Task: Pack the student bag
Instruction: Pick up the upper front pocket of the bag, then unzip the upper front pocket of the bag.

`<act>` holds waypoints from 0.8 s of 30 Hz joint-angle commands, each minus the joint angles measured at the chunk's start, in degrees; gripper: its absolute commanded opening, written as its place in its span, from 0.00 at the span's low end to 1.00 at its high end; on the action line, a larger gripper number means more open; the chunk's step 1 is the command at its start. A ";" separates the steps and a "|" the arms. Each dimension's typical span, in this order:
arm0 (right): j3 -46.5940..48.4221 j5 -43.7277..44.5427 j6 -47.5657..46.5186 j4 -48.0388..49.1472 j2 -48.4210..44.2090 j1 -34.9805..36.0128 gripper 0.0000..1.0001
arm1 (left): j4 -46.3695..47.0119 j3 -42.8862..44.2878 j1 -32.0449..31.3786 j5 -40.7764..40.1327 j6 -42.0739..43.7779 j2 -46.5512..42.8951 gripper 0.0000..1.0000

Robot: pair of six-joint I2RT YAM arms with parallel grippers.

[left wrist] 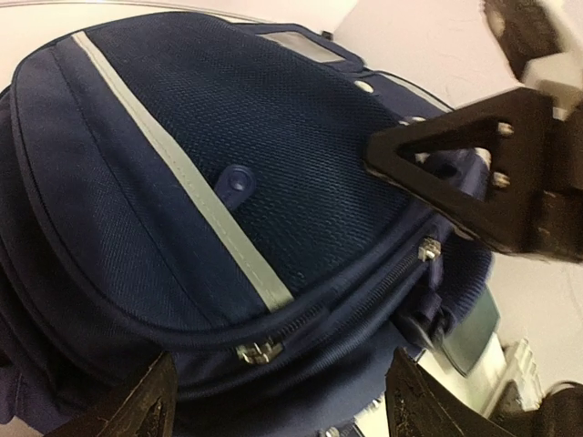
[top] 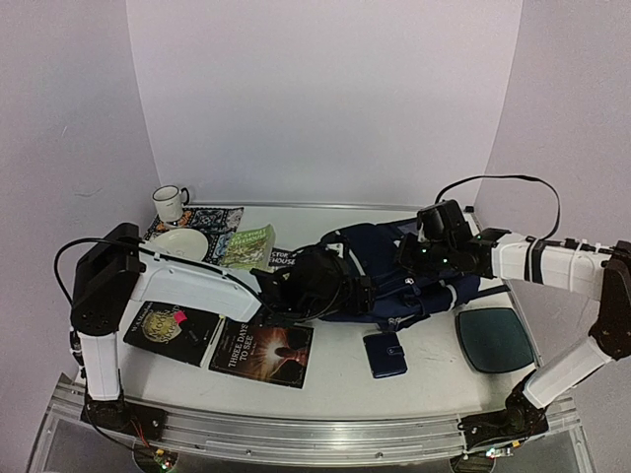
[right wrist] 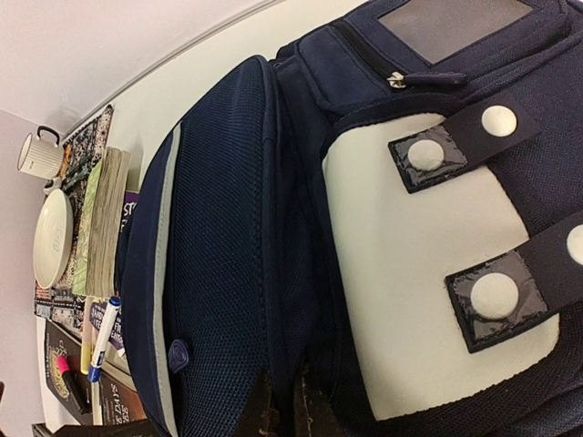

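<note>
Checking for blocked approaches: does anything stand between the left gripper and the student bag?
Nothing visible. The left gripper hangs open right over the student bag; the right gripper is right at the bag too.

A plain white back wall point(top: 325, 99) rises beyond the left claw point(top: 335, 284) and the right claw point(top: 404, 261). A pale lilac left wall point(top: 59, 118) and right wall point(top: 582, 99) stand outward of each. Beneath both claws lies a white table point(top: 434, 370), with a metal rail point(top: 296, 434) along its edge on their near side. The light is soft and even.

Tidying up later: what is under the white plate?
The white plate rests on a dark patterned cover, either a book or a mat. The plate hides its middle, so nothing more beneath can be told.
</note>
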 commanded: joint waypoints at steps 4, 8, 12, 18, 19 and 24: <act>1.81 0.31 0.38 9.93 -1.34 2.13 0.00 | -3.49 5.42 0.06 -8.76 -0.37 4.46 0.81; 1.66 -1.49 0.12 9.96 -1.54 2.74 0.00 | -4.65 5.73 0.04 -12.95 -1.72 5.48 0.83; 1.34 -3.17 -0.44 9.87 -1.42 3.08 0.00 | -5.11 5.66 0.09 -16.34 -1.48 5.71 0.82; 2.52 -2.76 -4.78 6.38 -1.83 3.09 0.00 | -6.28 1.79 0.09 -20.36 -2.22 2.80 0.69; 2.88 -2.72 -5.71 5.71 -1.85 3.01 0.00 | -6.52 1.00 0.09 -20.45 -2.40 2.20 0.66; 4.67 -4.06 -8.47 3.58 -1.10 2.24 0.00 | -8.05 -3.45 0.10 -21.02 -3.93 -1.41 0.56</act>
